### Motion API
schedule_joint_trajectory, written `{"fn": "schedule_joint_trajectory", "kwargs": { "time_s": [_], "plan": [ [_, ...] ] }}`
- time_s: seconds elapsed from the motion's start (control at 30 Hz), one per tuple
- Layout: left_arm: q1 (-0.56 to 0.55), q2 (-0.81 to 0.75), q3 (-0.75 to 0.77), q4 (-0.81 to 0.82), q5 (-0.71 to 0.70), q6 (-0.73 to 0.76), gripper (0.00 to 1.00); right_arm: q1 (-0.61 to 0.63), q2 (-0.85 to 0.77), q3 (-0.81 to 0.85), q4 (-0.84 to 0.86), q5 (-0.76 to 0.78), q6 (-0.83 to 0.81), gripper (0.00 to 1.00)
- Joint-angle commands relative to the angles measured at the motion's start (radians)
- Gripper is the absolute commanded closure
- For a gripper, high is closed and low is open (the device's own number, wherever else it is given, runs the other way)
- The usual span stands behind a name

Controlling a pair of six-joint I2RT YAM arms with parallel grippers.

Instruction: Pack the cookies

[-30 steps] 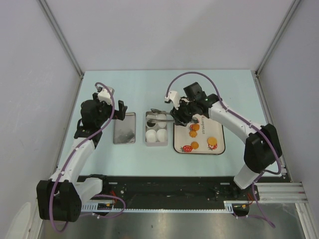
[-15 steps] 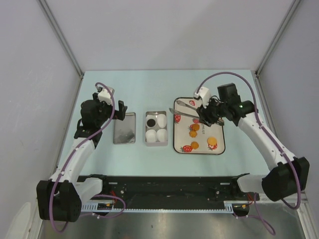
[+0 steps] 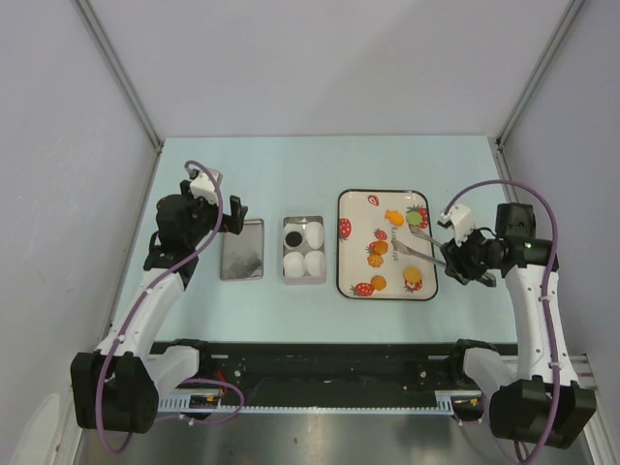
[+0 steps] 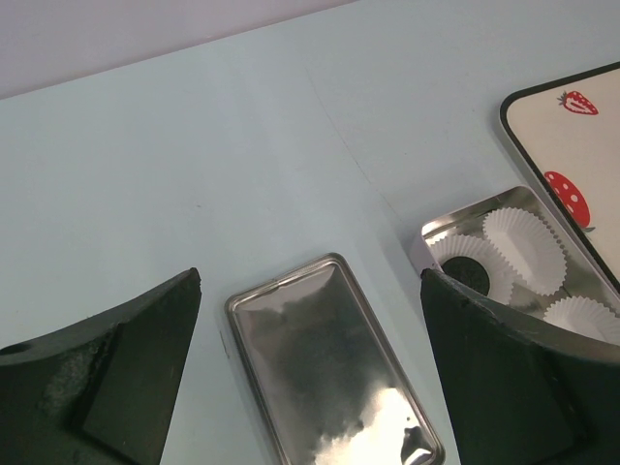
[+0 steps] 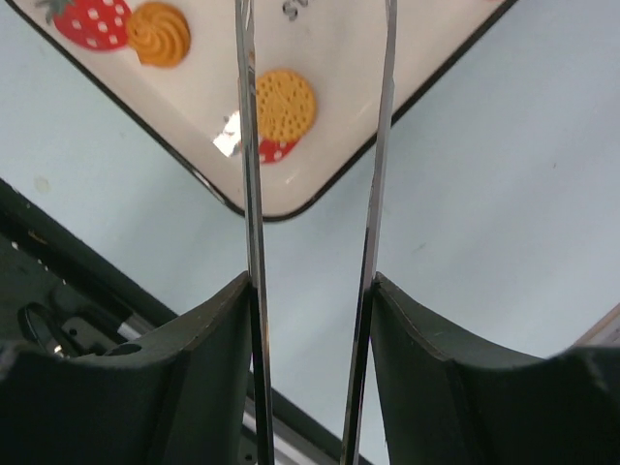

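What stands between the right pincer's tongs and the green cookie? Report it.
Nothing visible does. The tongs in the right pincer reach over the tray, tips close beside the green cookie.

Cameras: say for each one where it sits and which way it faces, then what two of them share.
Top external: above and behind the arms, looking down on the table; both arms show.
Left wrist: on the left arm, facing down at the lid and tin; the left gripper frames the view.
Right wrist: on the right arm, looking along the tongs at the tray corner; the right gripper clamps them.
Shared: top and right wrist both show the orange cookie.
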Motion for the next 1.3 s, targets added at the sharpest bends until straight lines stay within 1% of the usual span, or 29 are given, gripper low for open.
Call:
{"fn": "schedule_joint_trajectory", "kwargs": {
  "time_s": [0.0,0.1,0.27,0.6,0.8,1.27],
  "plan": [
    [-0.005,-0.019,0.008,0.009,0.030,0.013,0.00,-0.136,-0.007,-0.021,-0.156,-0.065,-0.197,0.47],
    [-0.005,-0.019,0.008,0.009,0.028,0.013,0.00,-0.221,0.004,-0.043,-0.223,-0.076,-0.298,0.46],
    [-0.005,-0.006,0.008,0.012,0.027,0.011,0.00,-0.298,-0.005,-0.078,-0.274,-0.078,-0.386,0.45],
    [-0.003,-0.005,0.008,0.010,0.022,0.016,0.00,-0.305,0.015,-0.129,-0.231,-0.090,-0.397,0.45],
    [-0.005,0.000,0.006,0.013,0.022,0.016,0.00,-0.305,0.024,-0.132,-0.187,-0.092,-0.384,0.45],
    [-0.005,0.001,0.000,0.018,0.019,0.017,0.00,-0.305,0.051,-0.149,-0.151,-0.079,-0.381,0.46]
  ]
}}
